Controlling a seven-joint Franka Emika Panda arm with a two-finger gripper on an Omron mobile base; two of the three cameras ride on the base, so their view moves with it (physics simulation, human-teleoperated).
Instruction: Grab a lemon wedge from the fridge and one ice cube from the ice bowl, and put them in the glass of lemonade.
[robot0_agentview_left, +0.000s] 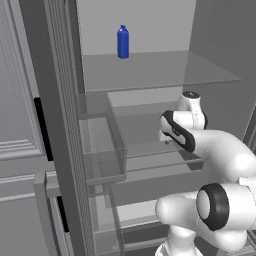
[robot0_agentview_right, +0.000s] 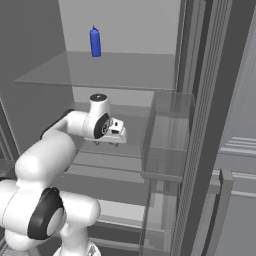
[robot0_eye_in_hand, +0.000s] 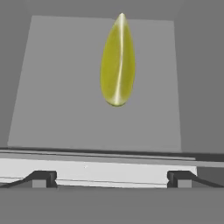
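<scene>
The two-finger gripper (robot0_eye_in_hand: 112, 177) is hanging released above one small yellow lemon wedge (robot0_eye_in_hand: 117, 61), which is lying on the dark grey fridge's clear shelf (robot0_eye_in_hand: 52, 87), open shelf surrounding it. One blue bottle (robot0_agentview_left: 123, 42) is standing one shelf higher.

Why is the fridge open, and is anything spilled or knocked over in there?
Nothing stands out. The fridge is open because the arm is reaching in. The blue bottle stands upright on the top shelf. The lemon wedge lies whole on a lower shelf, ahead of the open gripper. No spill shows.
</scene>
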